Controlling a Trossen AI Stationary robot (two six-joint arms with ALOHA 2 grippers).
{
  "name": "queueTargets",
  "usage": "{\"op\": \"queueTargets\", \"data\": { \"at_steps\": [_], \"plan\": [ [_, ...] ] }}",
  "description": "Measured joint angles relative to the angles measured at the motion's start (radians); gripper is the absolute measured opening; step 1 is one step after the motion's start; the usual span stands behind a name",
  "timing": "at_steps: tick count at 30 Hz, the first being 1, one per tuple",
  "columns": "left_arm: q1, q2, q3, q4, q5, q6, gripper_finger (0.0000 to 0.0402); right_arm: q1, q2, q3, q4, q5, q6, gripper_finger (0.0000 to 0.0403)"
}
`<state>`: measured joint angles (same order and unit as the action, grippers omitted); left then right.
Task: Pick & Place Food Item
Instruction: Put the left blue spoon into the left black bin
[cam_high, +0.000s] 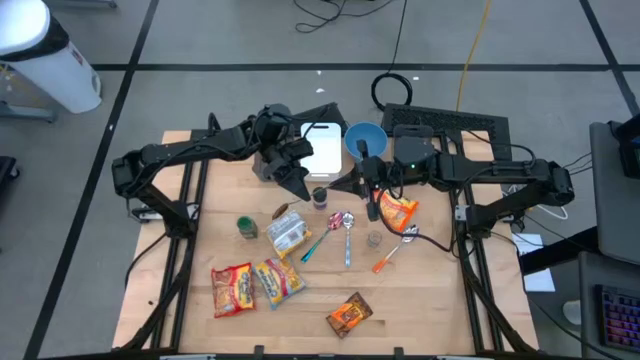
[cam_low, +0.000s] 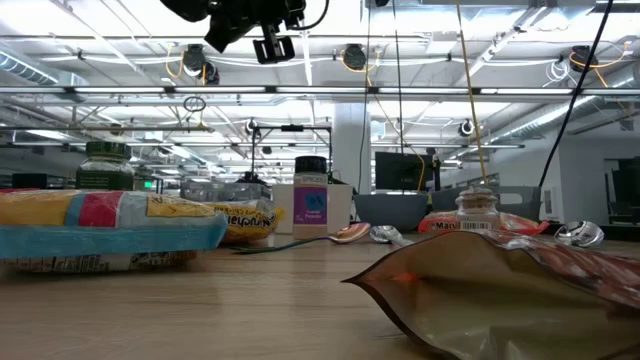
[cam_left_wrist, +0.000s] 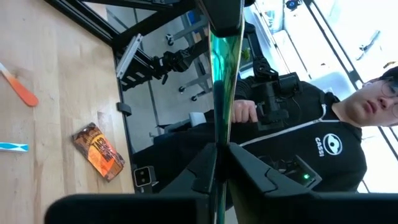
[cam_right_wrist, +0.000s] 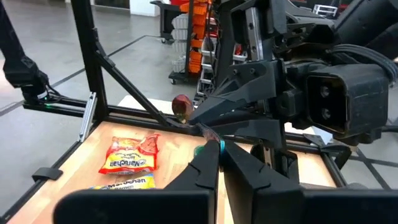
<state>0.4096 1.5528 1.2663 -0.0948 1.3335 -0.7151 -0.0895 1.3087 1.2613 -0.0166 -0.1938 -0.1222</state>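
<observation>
Robotics lab: wooden table (cam_high: 420, 290), exposed ceiling pipes (cam_low: 420, 92), monitors (cam_low: 400, 170).

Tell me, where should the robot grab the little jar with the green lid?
Probably by its round lid, coming straight down from above. The green-lidded jar stands upright on the table, a little apart from the silver packet beside it. That leaves room on either side of the lid for a pinch. Coming in from the side looks harder, because the packet lies close by.
</observation>
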Motion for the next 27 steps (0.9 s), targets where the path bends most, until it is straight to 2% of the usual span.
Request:
{"op": "queueTargets", "data": {
  "at_steps": [5,13,21,27],
  "plan": [
    [0.000,0.000,0.000,0.003,-0.046,0.021,0.0047,0.000,0.000,0.000,-0.004,0.009,0.013,0.0002],
    [0.002,0.000,0.000,0.007,-0.059,0.029,0.0050,0.000,0.000,0.000,-0.005,0.010,0.029,0.0001],
    [0.038,0.000,0.000,0.125,-0.044,-0.093,0.0054,-0.001,0.000,0.000,0.005,0.022,0.041,0.0001],
    [0.052,0.000,0.000,0.131,-0.045,-0.111,0.0105,0.000,0.000,0.000,-0.006,0.010,0.058,0.0001]
  ]
}}
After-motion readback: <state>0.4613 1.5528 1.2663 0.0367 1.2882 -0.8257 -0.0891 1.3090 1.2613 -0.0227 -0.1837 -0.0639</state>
